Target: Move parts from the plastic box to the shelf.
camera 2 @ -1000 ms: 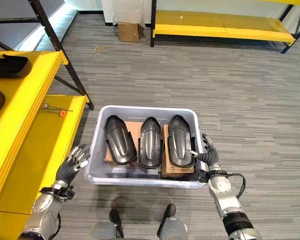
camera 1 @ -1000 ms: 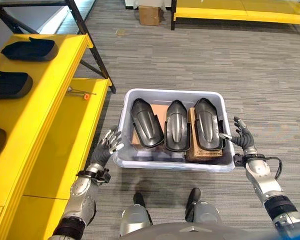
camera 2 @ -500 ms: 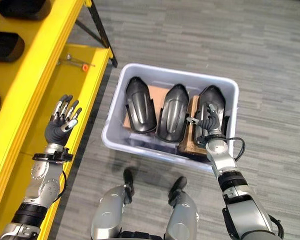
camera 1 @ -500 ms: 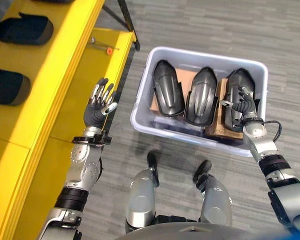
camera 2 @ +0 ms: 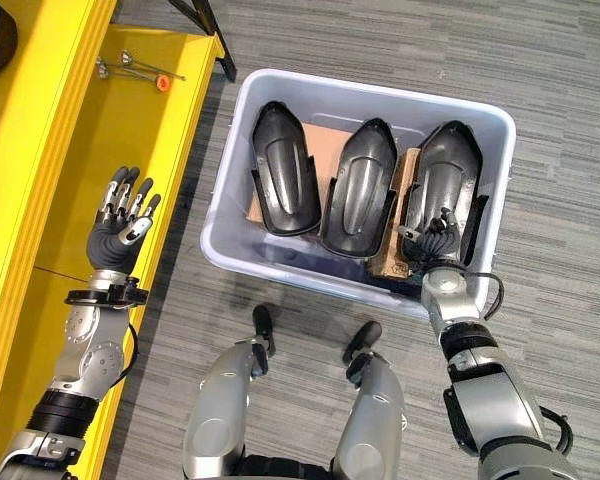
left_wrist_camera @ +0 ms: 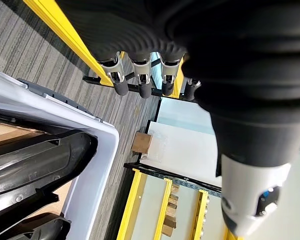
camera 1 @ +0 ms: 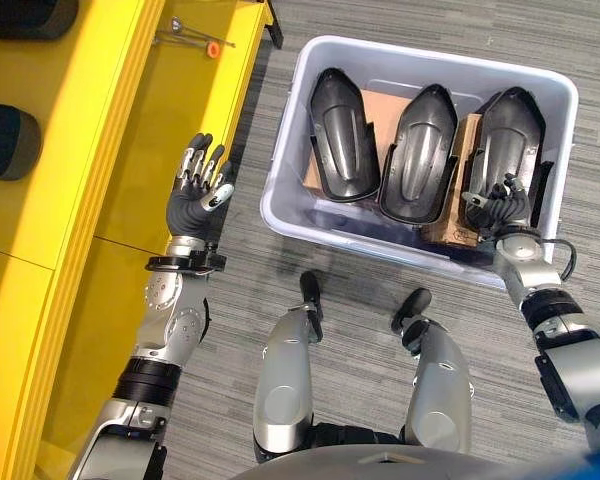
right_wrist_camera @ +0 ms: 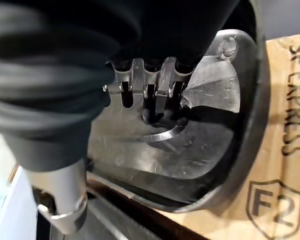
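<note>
On the yellow shelf (camera 1: 90, 150) at the robot's left, dark parts (camera 1: 2, 140) already lie on the upper level, while three black parts still sit side by side in the grey plastic box (camera 1: 290, 160) on the floor, so the job looks only partly done. The left hand (camera 1: 195, 195) is raised between shelf and box, fingers straight and slightly spread, holding nothing. The right hand (camera 1: 500, 205) reaches into the box, its fingers open at the near end of the rightmost part (camera 1: 508, 135), not yet taking hold.
</note>
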You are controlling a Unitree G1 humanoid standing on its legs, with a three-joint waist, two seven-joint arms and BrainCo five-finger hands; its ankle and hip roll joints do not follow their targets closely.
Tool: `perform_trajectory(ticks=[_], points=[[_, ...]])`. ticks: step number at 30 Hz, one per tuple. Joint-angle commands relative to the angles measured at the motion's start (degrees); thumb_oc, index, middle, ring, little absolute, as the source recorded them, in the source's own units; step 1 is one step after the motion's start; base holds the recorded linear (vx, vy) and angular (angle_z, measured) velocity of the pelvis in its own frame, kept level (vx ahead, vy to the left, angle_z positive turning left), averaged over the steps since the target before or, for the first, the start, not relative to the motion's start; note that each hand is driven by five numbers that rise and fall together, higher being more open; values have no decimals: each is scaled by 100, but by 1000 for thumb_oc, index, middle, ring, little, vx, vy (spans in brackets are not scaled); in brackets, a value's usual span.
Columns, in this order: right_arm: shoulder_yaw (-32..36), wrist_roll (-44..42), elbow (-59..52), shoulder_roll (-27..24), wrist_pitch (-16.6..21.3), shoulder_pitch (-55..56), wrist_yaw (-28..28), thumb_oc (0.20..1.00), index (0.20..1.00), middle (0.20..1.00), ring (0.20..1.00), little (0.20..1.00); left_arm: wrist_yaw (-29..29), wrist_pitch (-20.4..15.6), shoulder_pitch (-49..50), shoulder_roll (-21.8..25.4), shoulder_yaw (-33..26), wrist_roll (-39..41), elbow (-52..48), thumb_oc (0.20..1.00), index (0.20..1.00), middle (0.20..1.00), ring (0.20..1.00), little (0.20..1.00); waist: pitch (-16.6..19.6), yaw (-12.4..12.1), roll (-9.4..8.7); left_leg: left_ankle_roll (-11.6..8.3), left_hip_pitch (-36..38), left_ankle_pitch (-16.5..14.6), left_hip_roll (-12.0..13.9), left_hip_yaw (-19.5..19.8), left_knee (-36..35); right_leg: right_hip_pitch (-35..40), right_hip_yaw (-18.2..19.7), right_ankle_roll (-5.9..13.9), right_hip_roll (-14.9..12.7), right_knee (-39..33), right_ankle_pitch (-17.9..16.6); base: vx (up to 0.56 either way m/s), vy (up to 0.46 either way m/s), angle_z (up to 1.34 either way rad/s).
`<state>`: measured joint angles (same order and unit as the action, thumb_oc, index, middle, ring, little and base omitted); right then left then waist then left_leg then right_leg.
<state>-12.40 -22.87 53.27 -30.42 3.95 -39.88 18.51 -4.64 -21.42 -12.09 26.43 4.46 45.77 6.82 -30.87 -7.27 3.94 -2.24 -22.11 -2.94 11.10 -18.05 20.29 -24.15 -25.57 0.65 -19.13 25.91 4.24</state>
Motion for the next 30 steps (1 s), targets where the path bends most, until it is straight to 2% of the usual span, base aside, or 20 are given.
perform_trajectory(ticks=[1,7,8,10,17,19,21,23,30], points=[[-385,324,-3,-99,260,-149,-360,1000,1000,1000,1000,1000,-86,-129,60,60,116,75,-552,1000,1000,1000,1000,1000,167,-169,171,-380,33,364,370,-175,-571,-186,198,603,-382,616,415,-33,-10,-2],[-671,799,-332,-139,404,-287,-586,1000,1000,1000,1000,1000,-128,-121,67,59,177,88,-565,1000,1000,1000,1000,1000,123,-164,178,-385,1,367,379,-196,-527,-217,203,594,-366,627,412,0,0,0],[-879,1199,-750,-124,361,-402,-659,1000,1000,1000,1000,1000,-149,-41,82,41,178,105,-613,1000,1000,1000,1000,1000,111,-166,160,-386,-2,358,394,-221,-494,-218,193,594,-364,627,413,0,0,0],[-969,1424,-915,-122,339,-437,-689,1000,1000,1000,1000,1000,-204,-26,96,34,182,126,-619,1000,1000,1000,1000,1000,111,-168,155,-387,3,358,402,-232,-485,-215,188,596,-364,628,412,-12,-14,-3],[-1209,1906,-1418,-47,116,-516,-567,1000,1000,1000,1000,1000,-282,-5,156,9,181,88,-622,1000,1000,1000,1000,1000,110,-181,128,-384,40,364,427,-264,-481,-167,139,605,-359,616,407,0,0,0],[-1253,2077,-1461,-49,-78,-514,-290,1000,1000,1000,1000,1000,-330,-29,175,-13,193,55,-588,1000,1000,1000,1000,1000,111,-182,118,-387,70,378,430,-281,-506,-138,124,615,-360,587,396,0,0,0],[-1237,2066,-1431,-53,-133,-511,-154,1000,1000,1000,1000,1000,-325,-26,178,-13,209,66,-574,1000,1000,1000,1000,1000,111,-175,118,-392,99,385,433,-296,-533,-117,112,619,-358,575,395,0,0,0],[-1160,2384,-1261,-49,-178,-481,290,1000,1000,1000,1000,1000,-367,-36,146,-4,264,109,-506,1000,1000,1000,1000,1000,111,-161,123,-387,97,391,436,-309,-549,-110,108,625,-347,549,377,0,0,0],[-1103,3004,-1010,-121,-293,-516,1089,1000,1000,1000,1000,1000,-399,-50,51,6,403,170,-431,1000,1000,1000,1000,1000,110,-131,129,-390,78,401,447,-320,-562,-122,120,649,-330,500,332,0,0,0]])
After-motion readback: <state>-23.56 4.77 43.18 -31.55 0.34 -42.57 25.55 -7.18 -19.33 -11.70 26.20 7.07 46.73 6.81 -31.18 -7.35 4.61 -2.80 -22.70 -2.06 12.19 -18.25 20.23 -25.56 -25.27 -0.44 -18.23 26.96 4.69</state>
